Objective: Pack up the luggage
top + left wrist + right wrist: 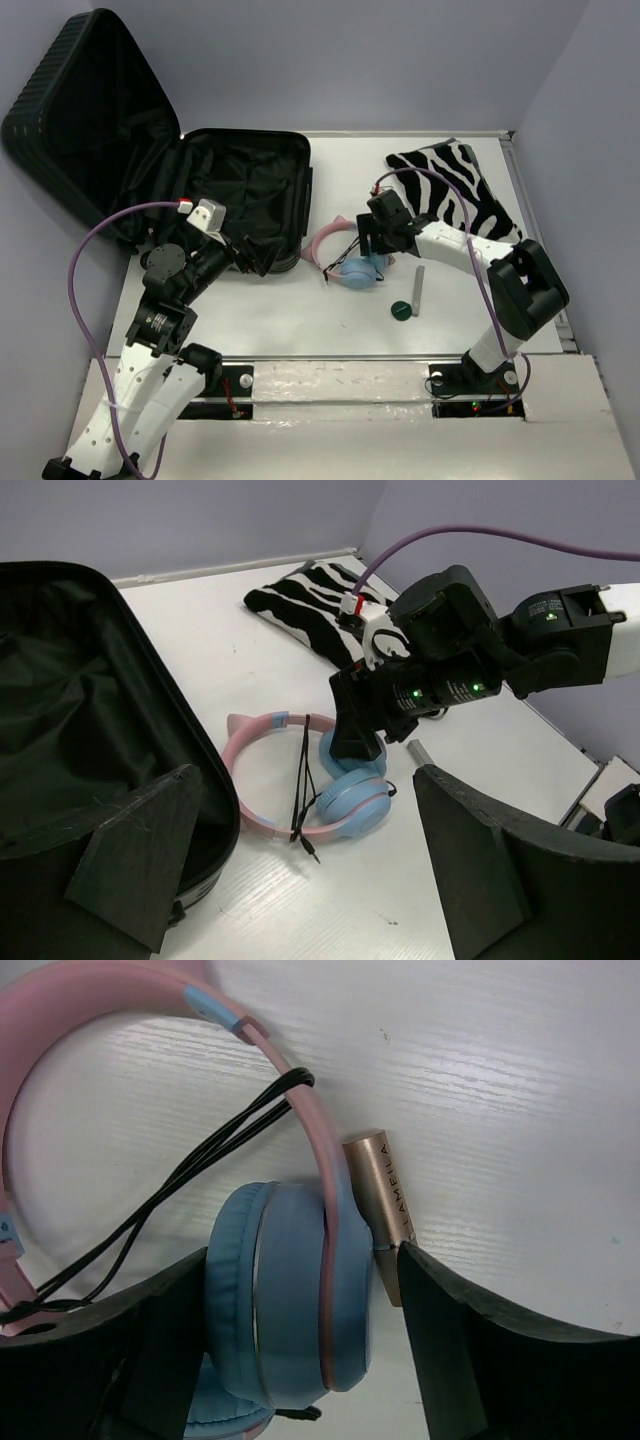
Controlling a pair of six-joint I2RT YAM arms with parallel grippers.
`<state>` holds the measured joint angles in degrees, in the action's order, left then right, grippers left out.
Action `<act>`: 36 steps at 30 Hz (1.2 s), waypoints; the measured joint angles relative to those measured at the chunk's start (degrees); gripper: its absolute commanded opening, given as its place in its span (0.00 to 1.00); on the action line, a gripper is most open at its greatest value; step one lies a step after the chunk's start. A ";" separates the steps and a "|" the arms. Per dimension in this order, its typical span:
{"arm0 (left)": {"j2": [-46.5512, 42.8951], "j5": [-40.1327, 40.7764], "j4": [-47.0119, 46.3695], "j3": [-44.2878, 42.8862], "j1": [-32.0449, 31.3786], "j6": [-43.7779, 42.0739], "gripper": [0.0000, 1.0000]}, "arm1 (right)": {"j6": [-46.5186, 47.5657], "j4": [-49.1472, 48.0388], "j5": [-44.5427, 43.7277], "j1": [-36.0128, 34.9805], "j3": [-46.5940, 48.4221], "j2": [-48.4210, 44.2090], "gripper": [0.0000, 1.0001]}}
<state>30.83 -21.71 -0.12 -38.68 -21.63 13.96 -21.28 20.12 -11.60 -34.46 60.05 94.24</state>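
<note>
The black ribbed luggage [240, 190] lies open at the far left with its lid [85, 120] raised; its black lining also shows in the left wrist view [80, 730]. Pink-and-blue headphones [350, 268] lie on the table beside it. My right gripper [366, 252] is open, its jaws straddling one blue ear cup [290, 1290]; the left finger touches the pad and a slim gap shows on the right. My left gripper [248, 258] is open and empty at the luggage's front right corner, looking at the headphones [345, 800].
A gold tube [385, 1200] lies against the ear cup, by my right finger, and is hidden from above. A green disc [400, 310] lies near a grey rod. A zebra-striped cloth [465, 185] lies at the back right. A black cable [303, 770] crosses the headband.
</note>
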 measured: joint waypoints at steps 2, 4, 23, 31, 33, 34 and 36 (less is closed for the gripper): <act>0.00 -0.15 0.00 0.00 0.02 0.00 0.99 | -0.09 -0.11 -0.02 -0.46 0.02 -0.02 0.60; 0.00 -0.22 0.00 0.00 0.07 0.00 0.99 | -0.07 -0.07 -0.13 -0.83 0.02 -0.02 0.47; -0.20 0.00 0.09 0.00 0.46 0.02 0.99 | 1.27 7.13 -0.28 -0.83 6.84 -15.37 0.08; -0.28 2.34 0.72 0.00 1.14 0.07 0.99 | 0.63 5.90 4.09 -1.29 16.00 -14.71 0.07; -0.46 2.80 0.90 0.00 1.16 0.07 0.99 | 0.37 4.76 5.60 -1.55 19.04 -12.24 0.07; -0.59 3.02 1.05 0.00 1.20 0.07 0.99 | 0.33 4.31 6.03 -1.68 20.11 -11.34 0.07; -0.83 3.52 1.22 0.00 1.25 0.09 0.99 | 0.17 3.23 6.54 -1.99 21.94 -9.53 0.07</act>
<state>30.00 -18.20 1.10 -38.68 -20.38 14.04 -21.10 23.35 -5.06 -36.45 82.00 84.71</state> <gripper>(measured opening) 0.990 0.536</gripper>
